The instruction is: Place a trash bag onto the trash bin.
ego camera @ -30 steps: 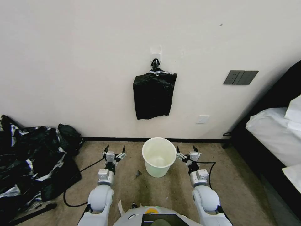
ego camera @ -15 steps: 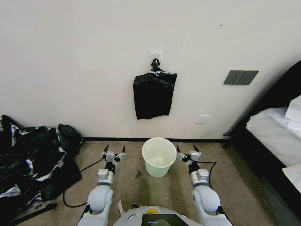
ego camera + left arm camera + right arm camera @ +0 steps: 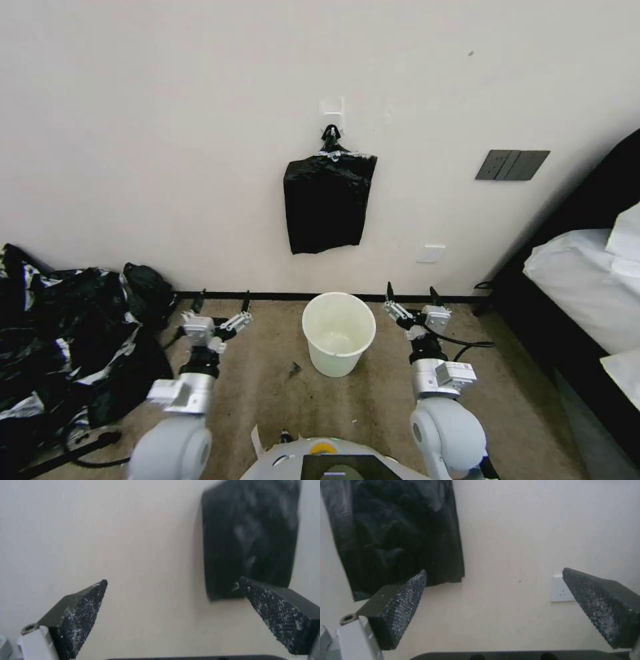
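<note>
Raised since a moment ago, the left gripper (image 3: 221, 304) is held open left of the small round cream-white plastic trash bin (image 3: 338, 332) on the carpet. Right of it, the right gripper (image 3: 411, 294) is likewise lifted, fingers spread.

The flat black knot-topped bag bundle (image 3: 327, 200) hangs above.

head view high and wide, wrist views facing wall (image 3: 167, 133)

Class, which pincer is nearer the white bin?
The right pincer, just beside the trash bin on its right. The left pincer hangs farther off on its left.
</note>
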